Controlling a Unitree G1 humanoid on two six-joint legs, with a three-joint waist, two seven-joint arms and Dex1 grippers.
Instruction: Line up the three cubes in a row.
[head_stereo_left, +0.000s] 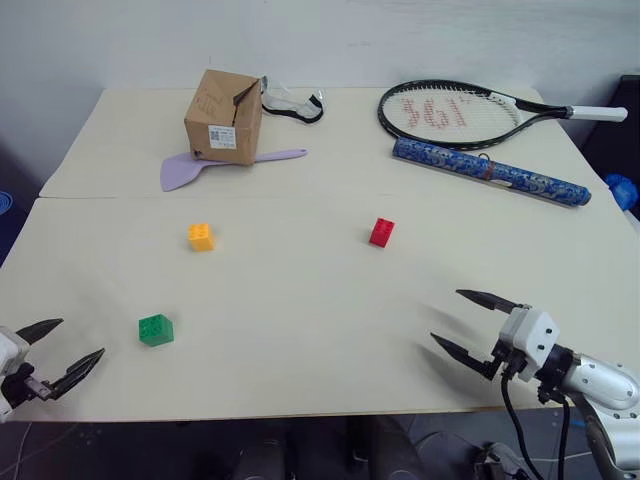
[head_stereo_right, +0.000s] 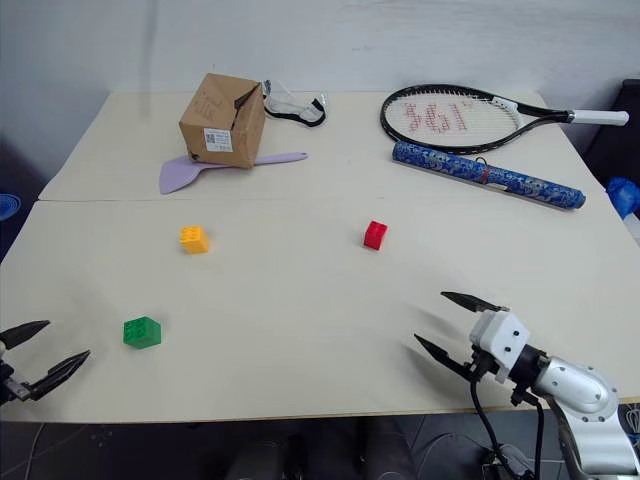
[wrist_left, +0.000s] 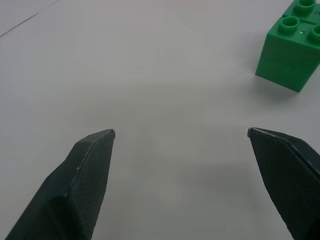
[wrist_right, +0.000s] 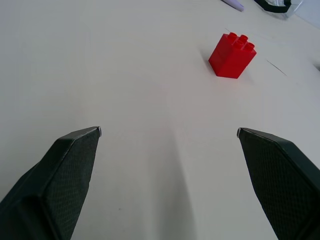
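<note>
Three studded cubes lie apart on the cream table (head_stereo_left: 300, 300). The orange-yellow cube (head_stereo_left: 201, 236) is left of centre, the red cube (head_stereo_left: 381, 232) right of centre, and the green cube (head_stereo_left: 155, 329) nearer the front left. My left gripper (head_stereo_left: 70, 348) hovers open at the front left edge, a short way left of the green cube (wrist_left: 290, 57). Over the front right, my right gripper (head_stereo_left: 458, 320) is open and points toward the red cube (wrist_right: 232, 55), well short of it. Nothing sits between either pair of fingers.
At the back stand a brown cardboard box (head_stereo_left: 224, 117) on a lilac spatula (head_stereo_left: 190, 170), clear goggles (head_stereo_left: 292, 102), a tennis racket (head_stereo_left: 460, 110) and a blue patterned tube (head_stereo_left: 490, 172). A seam crosses the table behind the cubes.
</note>
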